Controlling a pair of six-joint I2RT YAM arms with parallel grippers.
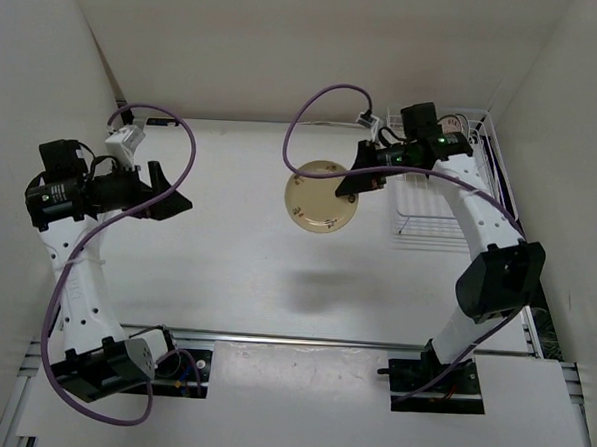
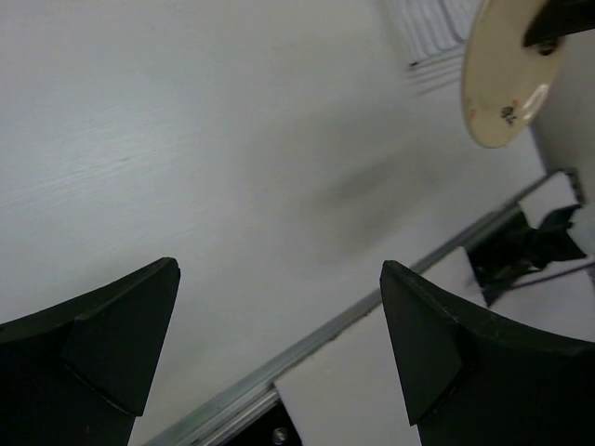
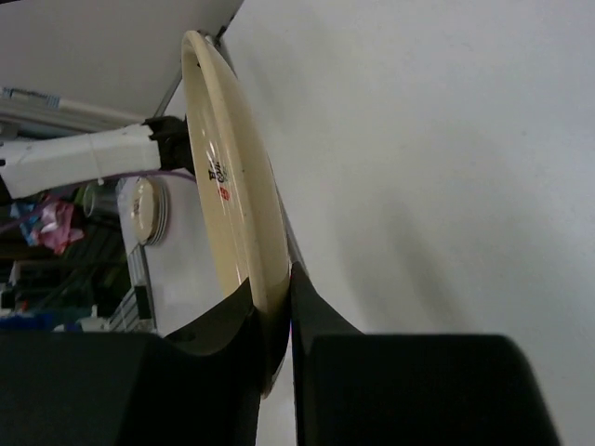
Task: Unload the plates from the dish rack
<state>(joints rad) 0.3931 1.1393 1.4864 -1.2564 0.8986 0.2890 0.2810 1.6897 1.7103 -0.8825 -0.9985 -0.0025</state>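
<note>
My right gripper (image 1: 359,179) is shut on the rim of a small cream plate (image 1: 320,198) with a faint floral pattern and holds it above the table, left of the white wire dish rack (image 1: 431,216). In the right wrist view the plate (image 3: 231,177) stands edge-on between my closed fingers (image 3: 335,325). In the left wrist view the same plate (image 2: 505,79) shows at the upper right, with a corner of the rack (image 2: 429,26) behind it. My left gripper (image 1: 176,193) is open and empty, well left of the plate; its fingers (image 2: 112,325) stand wide apart above the table.
A small stack of cream plates (image 3: 146,210) shows far off in the right wrist view, near the left arm's white link (image 3: 84,158). White walls enclose the table on three sides. A metal rail (image 1: 342,342) runs along the near edge. Purple cables loop over both arms.
</note>
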